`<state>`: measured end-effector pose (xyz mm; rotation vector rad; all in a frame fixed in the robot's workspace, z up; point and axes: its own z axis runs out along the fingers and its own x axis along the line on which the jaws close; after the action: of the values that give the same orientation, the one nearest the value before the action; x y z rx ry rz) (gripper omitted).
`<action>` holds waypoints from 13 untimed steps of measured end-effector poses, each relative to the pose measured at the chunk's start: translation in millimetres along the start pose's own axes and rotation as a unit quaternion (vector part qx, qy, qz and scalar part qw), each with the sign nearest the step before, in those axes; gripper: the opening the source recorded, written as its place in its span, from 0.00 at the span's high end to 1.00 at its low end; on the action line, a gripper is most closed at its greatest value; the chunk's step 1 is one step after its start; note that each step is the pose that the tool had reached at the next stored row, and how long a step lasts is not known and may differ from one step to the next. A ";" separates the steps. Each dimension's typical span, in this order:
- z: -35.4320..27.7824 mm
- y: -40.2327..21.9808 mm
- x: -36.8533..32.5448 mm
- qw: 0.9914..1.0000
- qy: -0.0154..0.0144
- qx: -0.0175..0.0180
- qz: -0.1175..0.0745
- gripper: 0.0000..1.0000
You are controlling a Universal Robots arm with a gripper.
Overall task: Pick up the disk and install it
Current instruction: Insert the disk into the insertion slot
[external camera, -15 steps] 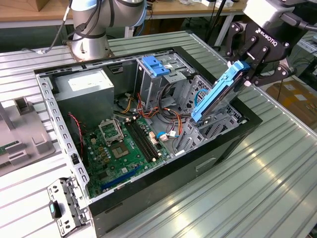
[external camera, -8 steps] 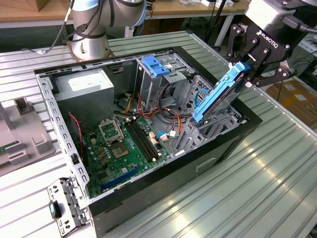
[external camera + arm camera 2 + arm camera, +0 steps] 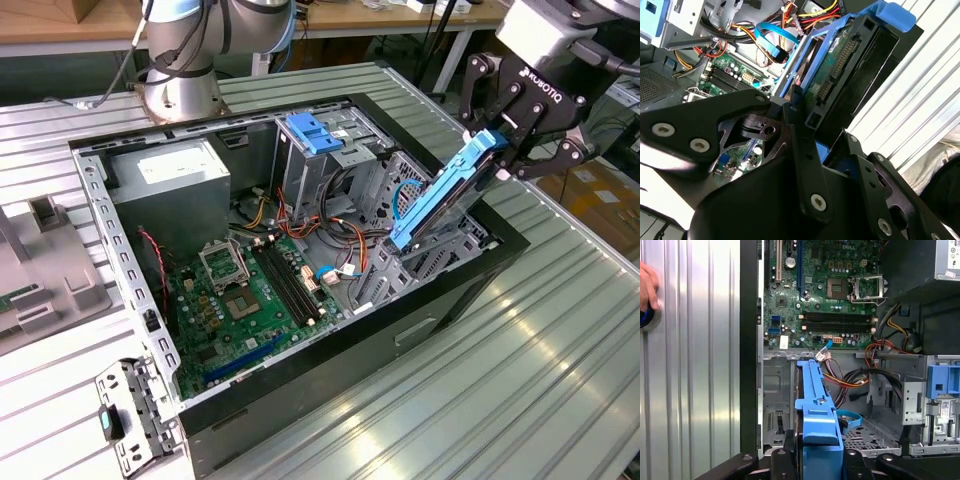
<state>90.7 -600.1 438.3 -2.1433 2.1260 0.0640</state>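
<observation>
Gripper (image 3: 497,150) pinching tilted disk (image 3: 440,195) by its upper end, label face hidden, lower end at metal bay (image 3: 445,262), contact unclear, open computer case (image 3: 350,372) holding motherboard (image 3: 240,305), power supply (image 3: 172,190), cables (image 3: 345,238).

Lab: opened computer case (image 3: 330,372), aluminium bench (image 3: 520,380).

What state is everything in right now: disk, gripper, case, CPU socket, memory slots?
disk, tilted, lower end down inside the computer case, not seated.
gripper, shut on the disk's upper end.
computer case, lying on its side, side panel off.
CPU socket, bare, no cooler on it.
memory slots, empty.
</observation>
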 end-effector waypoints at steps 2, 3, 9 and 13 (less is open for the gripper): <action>3.5 0.1 0.4 1.000 0.000 0.001 0.004 0.64; 4.9 0.2 0.6 1.000 0.000 0.001 0.005 0.64; 12.7 0.7 1.5 1.000 0.000 0.001 0.006 0.64; 25.2 1.4 3.0 1.000 0.000 0.001 0.007 0.64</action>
<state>90.7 -600.2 412.9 -2.1272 2.1421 0.0628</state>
